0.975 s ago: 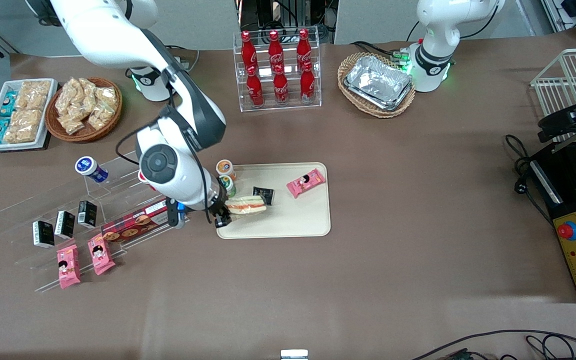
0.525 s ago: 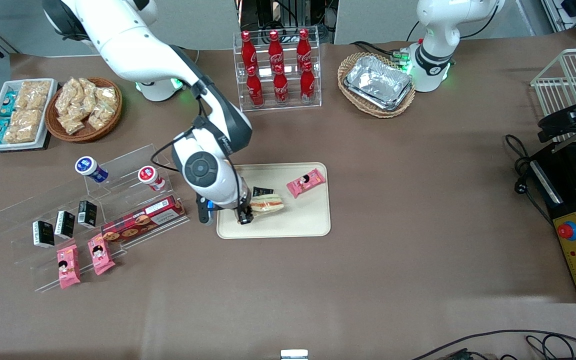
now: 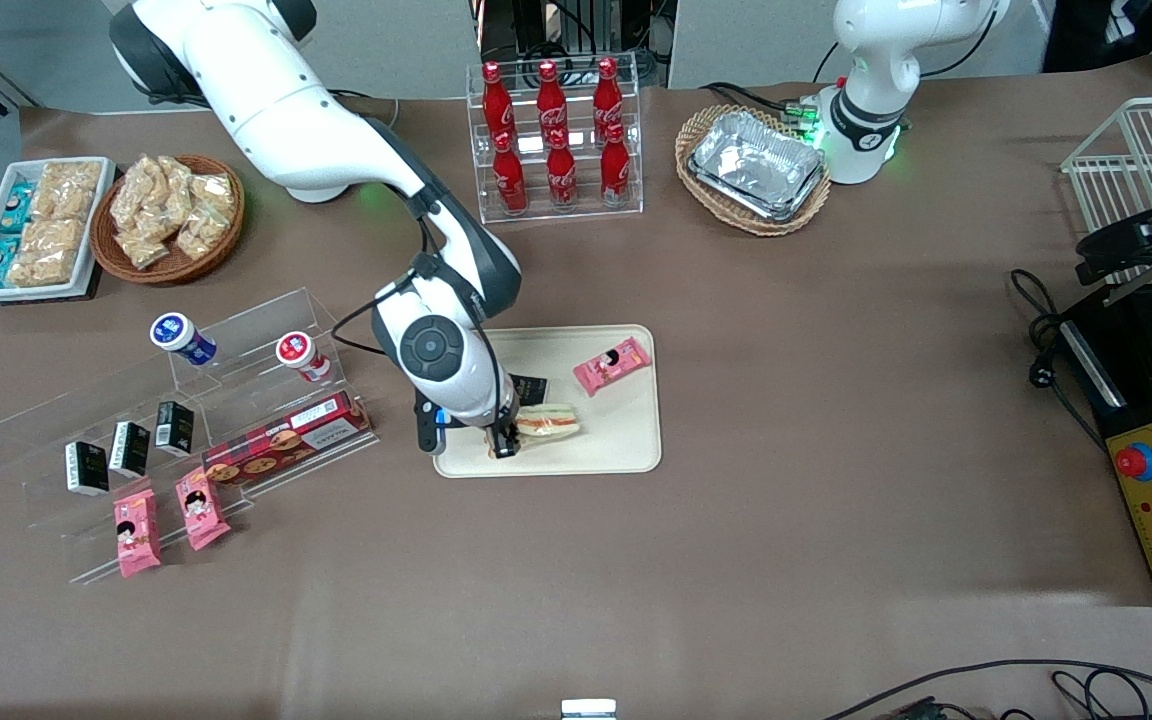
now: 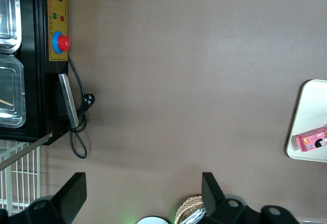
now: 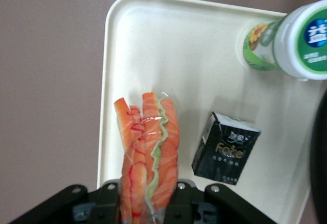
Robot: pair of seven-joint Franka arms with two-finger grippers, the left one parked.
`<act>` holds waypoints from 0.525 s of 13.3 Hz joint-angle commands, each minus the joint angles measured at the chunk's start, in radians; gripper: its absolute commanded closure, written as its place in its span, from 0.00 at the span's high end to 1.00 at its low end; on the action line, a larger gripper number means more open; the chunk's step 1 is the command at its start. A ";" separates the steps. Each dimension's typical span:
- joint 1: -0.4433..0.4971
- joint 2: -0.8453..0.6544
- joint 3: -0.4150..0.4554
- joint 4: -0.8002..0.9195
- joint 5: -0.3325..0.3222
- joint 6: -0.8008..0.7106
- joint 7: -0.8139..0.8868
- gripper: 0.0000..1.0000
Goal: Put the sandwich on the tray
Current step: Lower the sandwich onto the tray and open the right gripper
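The sandwich (image 3: pixel 547 421) (image 5: pixel 148 152), a wrapped wedge with pink-orange filling, hangs over the cream tray (image 3: pixel 626 440) (image 5: pixel 168 45), near the tray's corner nearest the front camera at the working arm's end. My gripper (image 3: pixel 504 440) (image 5: pixel 147 203) is shut on the sandwich's thick end, one finger on each side of it. Whether the sandwich touches the tray floor does not show.
On the tray lie a small black carton (image 3: pixel 530 388) (image 5: pixel 226 147) and a pink snack packet (image 3: pixel 612 364). A green-labelled bottle (image 5: pixel 288 43) stands at the tray's edge. A clear tiered stand (image 3: pixel 186 430) with snacks lies toward the working arm's end. A cola bottle rack (image 3: pixel 556 140) stands farther back.
My gripper has carried the sandwich from the tray's edge at the working arm's end further in over the tray, and slightly nearer the front camera. The grip has stayed shut.
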 commanded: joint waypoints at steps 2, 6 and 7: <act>0.018 0.036 -0.009 0.030 -0.060 0.022 0.034 0.03; 0.017 0.049 -0.029 0.030 -0.061 0.022 0.060 0.18; 0.017 0.053 -0.034 0.030 -0.061 0.023 0.062 0.18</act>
